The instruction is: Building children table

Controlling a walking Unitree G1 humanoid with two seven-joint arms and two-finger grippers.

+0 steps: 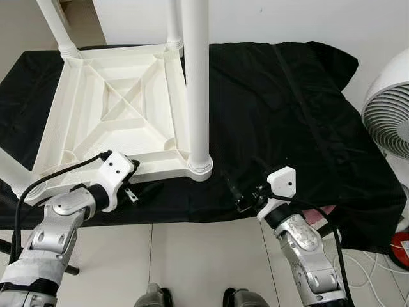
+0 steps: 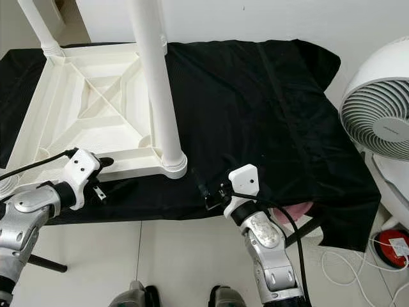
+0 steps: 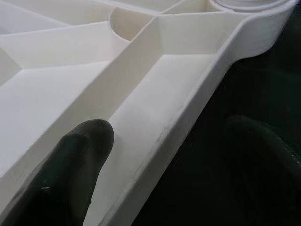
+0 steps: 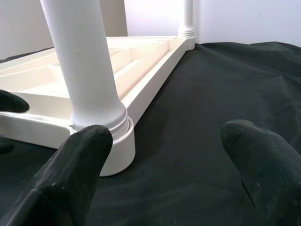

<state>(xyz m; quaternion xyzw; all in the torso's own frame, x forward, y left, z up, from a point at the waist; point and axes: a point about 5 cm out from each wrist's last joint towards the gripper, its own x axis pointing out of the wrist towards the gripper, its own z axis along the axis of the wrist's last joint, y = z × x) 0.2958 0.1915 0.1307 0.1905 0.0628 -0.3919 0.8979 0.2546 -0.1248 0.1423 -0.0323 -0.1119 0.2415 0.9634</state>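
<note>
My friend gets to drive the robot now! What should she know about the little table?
Left pincer: open, straddling the near rim of the upside-down white table.
Right pincer: open, holding nothing, over the black cloth to the right of the near leg.
Table lies top-down on the cloth. Legs stand in the near-right and both far corners; a fourth shows at the near-left edge, seating unclear.
Left: check that leg, then probably turn the table upright.

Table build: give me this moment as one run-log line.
table: upside down on black cloth, legs up | left pincer: open, straddling near rim | right pincer: open, over cloth, apart from near leg
</note>
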